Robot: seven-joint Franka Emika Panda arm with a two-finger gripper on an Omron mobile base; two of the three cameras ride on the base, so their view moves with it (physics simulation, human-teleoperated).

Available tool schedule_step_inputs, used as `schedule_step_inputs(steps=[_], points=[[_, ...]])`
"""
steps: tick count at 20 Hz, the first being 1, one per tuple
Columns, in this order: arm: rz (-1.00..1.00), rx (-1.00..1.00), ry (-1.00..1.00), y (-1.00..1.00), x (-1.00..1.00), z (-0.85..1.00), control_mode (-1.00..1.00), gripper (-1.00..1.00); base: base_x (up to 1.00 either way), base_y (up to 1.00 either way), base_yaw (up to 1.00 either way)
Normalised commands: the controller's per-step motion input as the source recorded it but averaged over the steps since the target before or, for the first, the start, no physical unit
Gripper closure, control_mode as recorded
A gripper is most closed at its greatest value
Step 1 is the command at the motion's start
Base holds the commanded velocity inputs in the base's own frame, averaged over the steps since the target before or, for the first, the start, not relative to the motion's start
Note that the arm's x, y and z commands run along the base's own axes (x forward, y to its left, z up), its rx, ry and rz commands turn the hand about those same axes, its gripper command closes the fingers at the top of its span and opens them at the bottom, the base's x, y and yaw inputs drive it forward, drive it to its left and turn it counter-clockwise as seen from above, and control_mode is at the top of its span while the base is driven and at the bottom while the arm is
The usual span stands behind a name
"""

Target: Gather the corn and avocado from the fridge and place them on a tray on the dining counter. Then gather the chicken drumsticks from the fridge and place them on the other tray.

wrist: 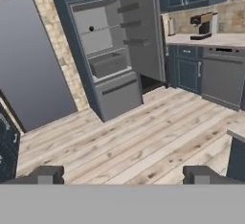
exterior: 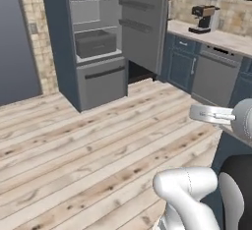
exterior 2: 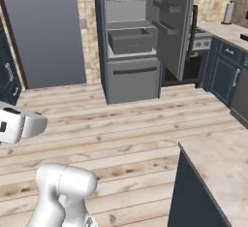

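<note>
Blue fridge (exterior: pixel 98 42) stands open; no legible writing.

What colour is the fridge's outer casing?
Dark blue around a grey interior; the fridge shows best in the hand view.

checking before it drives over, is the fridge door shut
No, the fridge stands with its door swung open, so its shelves and the grey drawer inside are in plain sight.
</note>
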Motion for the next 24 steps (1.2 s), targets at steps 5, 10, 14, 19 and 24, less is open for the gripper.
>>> schedule_step_inputs(steps=[5,10,14,19,24], points=[[0.00,0.00,0.00,0.00,0.00,0.00,1.00,-1.00,1.00,0.73,-0.23],[0.00,0.00,0.00,0.00,0.00,0.00,1.00,-1.00,1.00,0.68,-0.20],[0.00,0.00,0.00,0.00,0.00,0.00,1.00,-1.00,1.00,0.49,-0.11],[0.00,0.00,0.00,0.00,0.00,0.00,1.00,-1.00,1.00,0.32,-0.04],[0.00,0.00,0.00,0.00,0.00,0.00,1.00,-1.00,1.00,0.12,0.00]])
